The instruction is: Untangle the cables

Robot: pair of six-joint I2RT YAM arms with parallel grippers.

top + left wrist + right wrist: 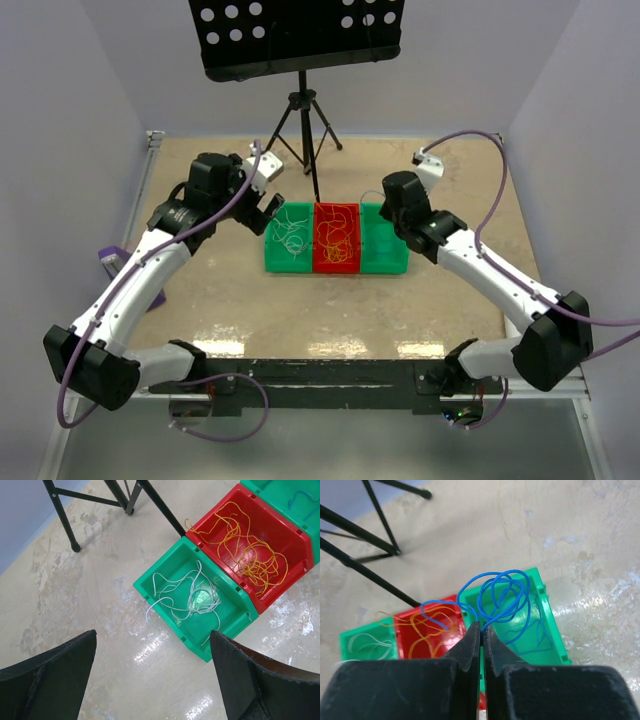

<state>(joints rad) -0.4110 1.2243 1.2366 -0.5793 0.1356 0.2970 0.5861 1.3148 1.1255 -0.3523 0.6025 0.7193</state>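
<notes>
The right fingers [474, 639] are pressed together on a thin blue wire strand [502, 586], pinching it at their tips. The strand rises from them in several tangled loops. In the right wrist view those loops lie over the far rim of the right-hand green plastic bin [551, 630], and one loop reaches across over the neighbouring red plastic bin [402, 630]. More thin blue strands [536, 632] lie loose on the floor of that green bin, below the held one.

The left fingers [60, 672] are spread wide apart with nothing between them. They hover over the bare beige mottled worktop [75, 595], just beside the left-hand green plastic bin [167, 630].

That bin holds a loose heap of thin white wire strands [187, 592]. One strand trails over its wall onto the worktop. The red bin touches it on one side and is filled with a tangle of thin yellow-orange wire strands [250, 550]. A few loops of these poke over its far corner.

The three bins stand in one row, wall to wall, at the middle of the worktop, with the two arms on either side. Behind the row stands a black perforated metal music stand [300, 40] on a tripod.
</notes>
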